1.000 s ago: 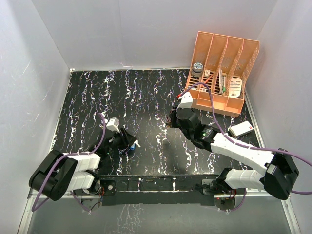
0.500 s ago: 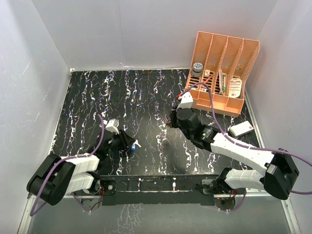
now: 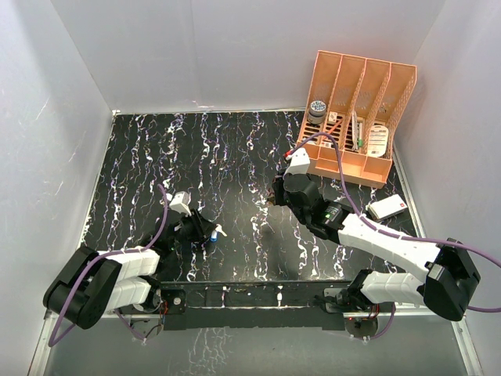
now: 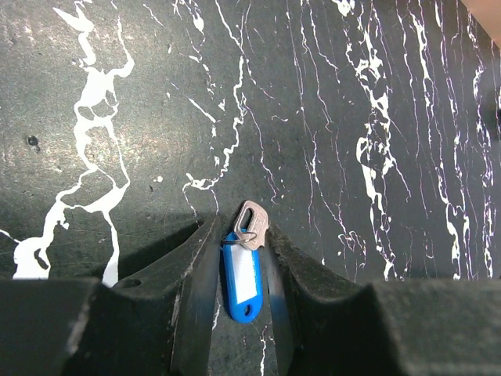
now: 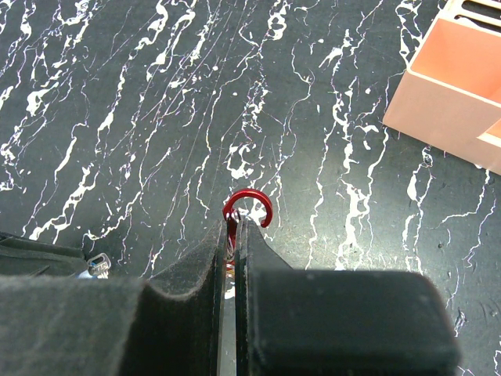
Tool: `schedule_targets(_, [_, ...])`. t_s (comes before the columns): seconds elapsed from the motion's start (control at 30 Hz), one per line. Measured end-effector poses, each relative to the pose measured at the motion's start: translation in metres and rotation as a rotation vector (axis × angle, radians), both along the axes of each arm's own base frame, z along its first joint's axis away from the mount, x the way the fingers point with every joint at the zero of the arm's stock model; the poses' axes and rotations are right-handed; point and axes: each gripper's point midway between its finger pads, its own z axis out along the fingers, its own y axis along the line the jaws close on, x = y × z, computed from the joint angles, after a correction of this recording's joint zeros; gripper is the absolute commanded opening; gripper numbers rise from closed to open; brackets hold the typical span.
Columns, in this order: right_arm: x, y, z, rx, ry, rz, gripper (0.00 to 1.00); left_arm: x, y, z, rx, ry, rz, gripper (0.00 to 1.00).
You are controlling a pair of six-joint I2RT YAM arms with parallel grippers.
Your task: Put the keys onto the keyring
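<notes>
1. Small silver key on blue plastic tag (image 4: 243, 276): well apart from peach-orange slotted plastic rack (image 3: 344, 168), toward the near left. Light and rigid; smooth tag likely slippery. Best taken across the tag's flanks, leaving the metal head free.
2. Left gripper (image 4: 243, 229): narrowed to tag width, apparently pinching it.
3. Thin red wire keyring (image 5: 247, 193): near the rack, off its front-left corner. Probably springy, featherlight, apt to twist; best gripped away from its opening.
4. Right gripper (image 5: 235, 229): almost fully closed, clamping the ring's lower end, curl protruding.
5. Black white-veined tabletop (image 3: 235, 157): hard, flat, matte.
</notes>
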Motion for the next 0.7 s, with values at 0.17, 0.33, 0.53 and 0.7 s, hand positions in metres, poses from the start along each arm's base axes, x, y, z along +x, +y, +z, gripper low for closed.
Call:
schedule_targets(0.17, [0.0,0.0,0.0,0.0,0.0,0.0,0.0,-0.0005,0.0011,-0.0014,0.006,0.0,0.001,0.26])
schedule_targets(0.33, [0.0,0.0,0.0,0.0,0.0,0.0,0.0,-0.0006,0.0017,-0.0021,0.009,0.001,0.003,0.25])
schedule_targets(0.53, [0.0,0.0,0.0,0.0,0.0,0.0,0.0,0.0001,0.0026,-0.0024,0.013,-0.001,0.008,0.22])
schedule_targets(0.7, [0.0,0.0,0.0,0.0,0.0,0.0,0.0,0.0007,0.0036,-0.0035,0.021,-0.003,0.01,0.19])
